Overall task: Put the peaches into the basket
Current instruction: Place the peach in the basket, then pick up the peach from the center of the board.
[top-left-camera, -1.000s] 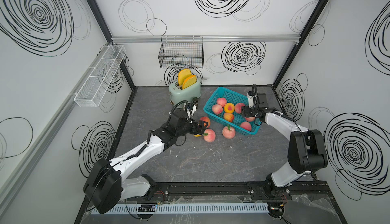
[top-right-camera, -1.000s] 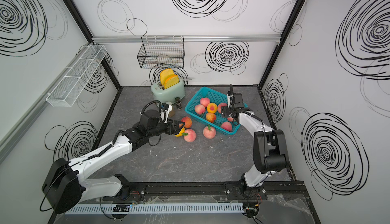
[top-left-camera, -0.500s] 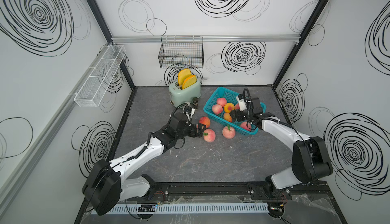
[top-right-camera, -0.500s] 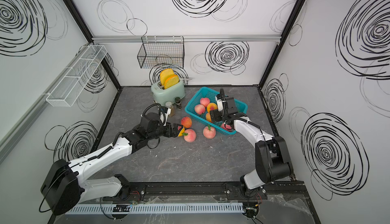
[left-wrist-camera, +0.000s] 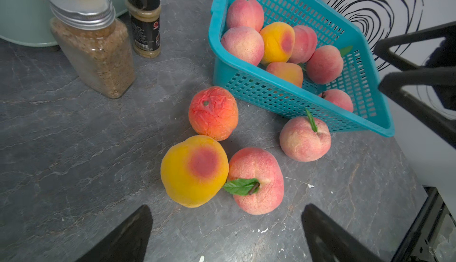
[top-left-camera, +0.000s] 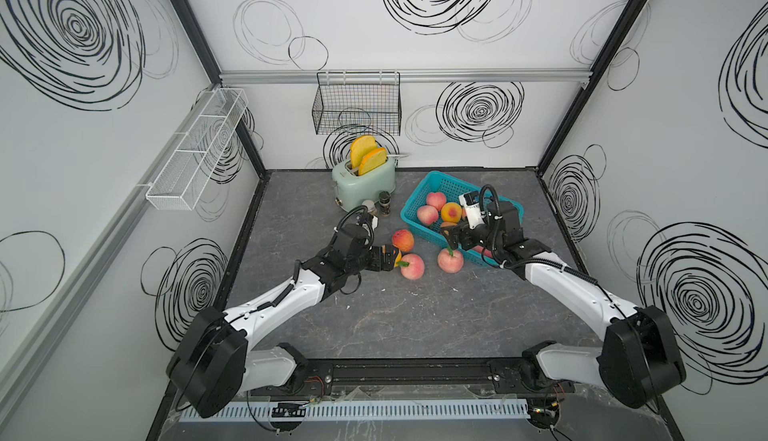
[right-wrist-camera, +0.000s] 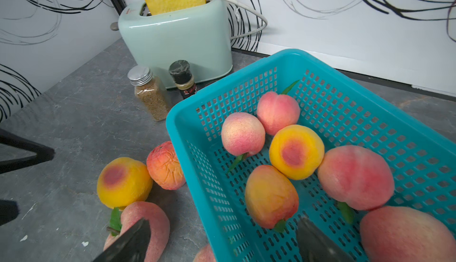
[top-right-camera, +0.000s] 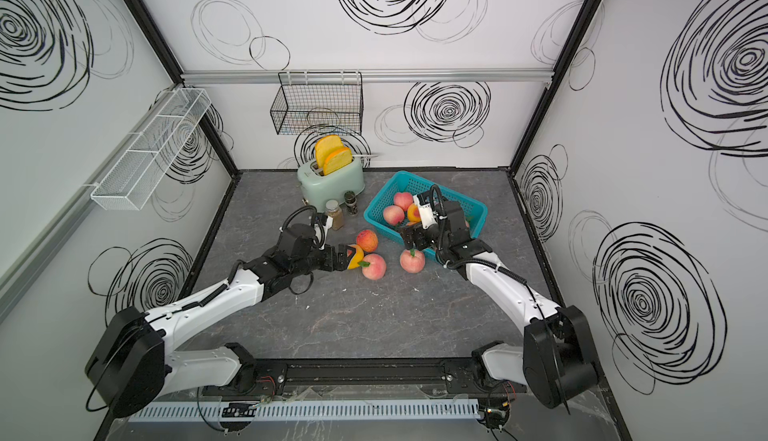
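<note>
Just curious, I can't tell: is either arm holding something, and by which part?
Nothing is held. The left gripper has its jaws open short of the yellow peach; the right gripper is open above the basket rim.

walls [top-left-camera: 353, 23]: white, black swirl scribbles all over my feed
bench [top-left-camera: 415, 314]: dark grey, marbled look
corners: black frame posts [top-left-camera: 189, 23]

Both top views: yellow peach [top-right-camera: 355, 261] half hidden behind left end effector [top-right-camera: 345, 257].

Peaches [left-wrist-camera: 277, 42] in basket [left-wrist-camera: 271, 93]; four more on table [left-wrist-camera: 74, 149] beside it.
</note>
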`<state>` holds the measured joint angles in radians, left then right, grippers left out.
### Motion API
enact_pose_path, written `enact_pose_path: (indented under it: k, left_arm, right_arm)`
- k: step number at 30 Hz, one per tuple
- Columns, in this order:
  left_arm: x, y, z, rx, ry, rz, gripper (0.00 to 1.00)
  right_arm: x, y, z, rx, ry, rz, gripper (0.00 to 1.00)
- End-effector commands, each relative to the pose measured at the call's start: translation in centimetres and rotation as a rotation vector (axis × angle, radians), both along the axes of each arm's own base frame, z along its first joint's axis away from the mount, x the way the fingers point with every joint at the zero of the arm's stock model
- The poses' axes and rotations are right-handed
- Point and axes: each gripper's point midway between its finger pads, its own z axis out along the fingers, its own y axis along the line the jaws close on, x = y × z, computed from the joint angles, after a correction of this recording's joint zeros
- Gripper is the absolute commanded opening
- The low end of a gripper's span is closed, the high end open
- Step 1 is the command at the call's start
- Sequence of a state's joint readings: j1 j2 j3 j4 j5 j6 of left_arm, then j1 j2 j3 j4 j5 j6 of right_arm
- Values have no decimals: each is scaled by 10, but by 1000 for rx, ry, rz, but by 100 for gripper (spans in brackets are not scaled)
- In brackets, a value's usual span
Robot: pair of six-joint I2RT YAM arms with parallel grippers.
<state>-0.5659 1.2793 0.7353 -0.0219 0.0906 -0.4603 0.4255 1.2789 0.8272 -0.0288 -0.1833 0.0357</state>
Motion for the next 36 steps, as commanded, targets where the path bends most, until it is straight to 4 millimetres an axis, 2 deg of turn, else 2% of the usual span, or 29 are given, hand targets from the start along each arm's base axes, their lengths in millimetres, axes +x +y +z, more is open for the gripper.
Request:
enact_pose_path:
  k: [1,12,16,25,36]
  left_arm:
    - [10,0,2,-13,-27,20,98]
    - [21,-4,-10,15,0,19,98]
    - [25,-6,-14,21,1,17,98]
    - [37,-13,-35,43,32,23,98]
    - [47,-14,-46,62,39,42,98]
  right_arm:
    - [-7,8,-6,-53,-9,29,96]
    - [-25,41,-18,-13,4,163,97]
    - [-27,43,-28,-20,14,173,97]
    - [-33,54,-30,-12,9,210,97]
    - [-35,59,-27,1,11,241,97]
